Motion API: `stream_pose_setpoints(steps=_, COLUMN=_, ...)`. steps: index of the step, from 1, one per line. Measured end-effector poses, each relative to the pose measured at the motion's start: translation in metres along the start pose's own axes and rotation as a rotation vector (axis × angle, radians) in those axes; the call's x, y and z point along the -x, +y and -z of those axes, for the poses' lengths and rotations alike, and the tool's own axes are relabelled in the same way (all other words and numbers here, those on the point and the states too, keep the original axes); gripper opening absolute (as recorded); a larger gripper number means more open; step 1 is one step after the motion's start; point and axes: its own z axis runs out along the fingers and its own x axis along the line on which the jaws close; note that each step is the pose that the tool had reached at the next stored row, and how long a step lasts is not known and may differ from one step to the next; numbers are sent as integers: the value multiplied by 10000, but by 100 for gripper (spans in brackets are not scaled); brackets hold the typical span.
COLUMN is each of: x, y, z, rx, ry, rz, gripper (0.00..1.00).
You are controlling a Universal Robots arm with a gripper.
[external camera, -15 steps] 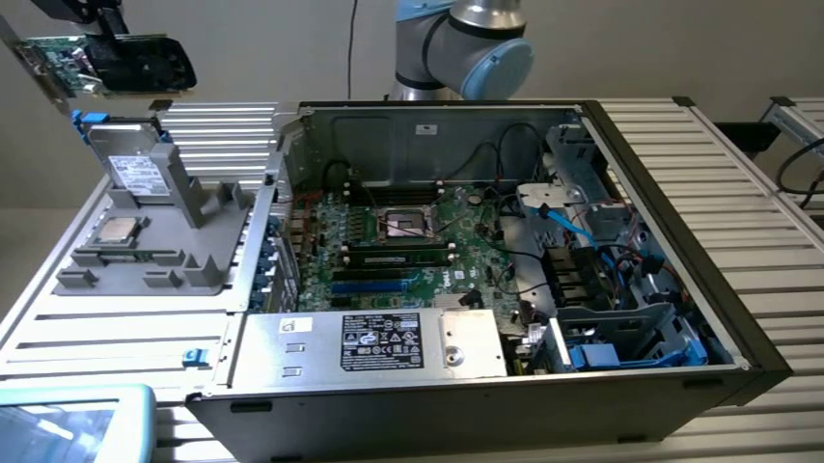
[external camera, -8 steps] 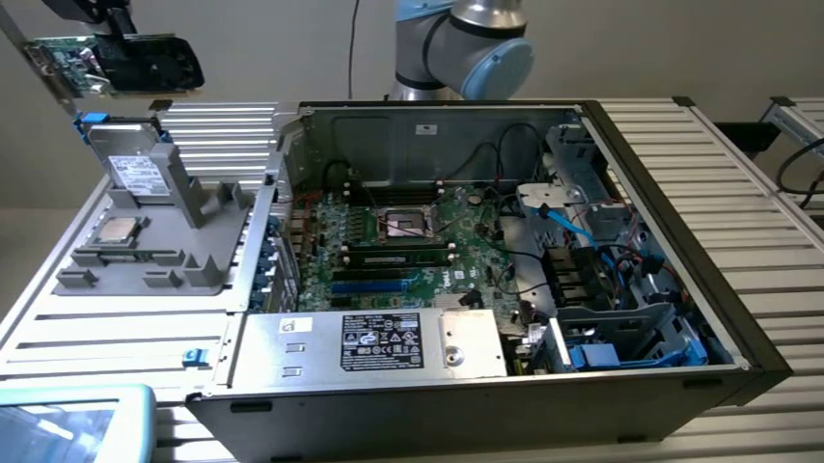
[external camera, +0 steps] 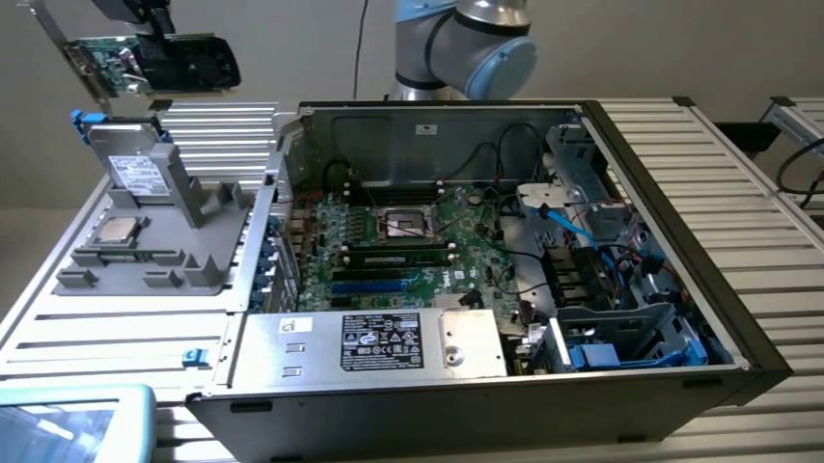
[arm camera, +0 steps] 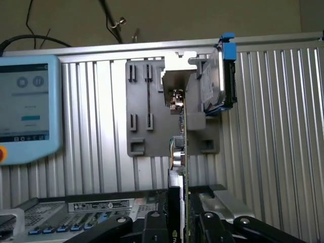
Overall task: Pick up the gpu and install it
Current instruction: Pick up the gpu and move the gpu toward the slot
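Observation:
The gpu (external camera: pixel 149 60), a green card with a black cooler block and a silver end bracket, hangs in the air at the upper part of the exterior view's left, above the grey parts holder (external camera: pixel 193 207). My gripper (external camera: pixel 145 21) is shut on its top edge. From the wrist, the gpu (arm camera: pixel 180 152) appears edge-on, clamped between my black fingers (arm camera: pixel 153 223), with the gripper (arm camera: pixel 180 223) directly over the holder (arm camera: pixel 139 101). The open computer case (external camera: pixel 644 125) lies to the exterior view's right, its motherboard (external camera: pixel 425 246) exposed with blue expansion slots (external camera: pixel 373 286).
A silver drive with a white label (external camera: pixel 133 169) stands upright in the holder; a processor chip (external camera: pixel 119 229) lies lower on it. A memory stick (external camera: pixel 399 258) sits in the motherboard. A power supply (external camera: pixel 373 342) fills the case's near side. A blue-framed touchscreen pendant (arm camera: pixel 28 109) lies nearby.

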Motion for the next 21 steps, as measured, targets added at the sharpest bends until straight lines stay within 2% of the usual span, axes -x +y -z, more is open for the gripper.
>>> stream_pose_setpoints(steps=6, x=25, y=-271, z=15, rx=3, ry=-35, rz=19, gripper=28)
stream_pose_setpoints(steps=21, x=87, y=-947, z=51, rx=5, ry=-40, rz=50, gripper=28)
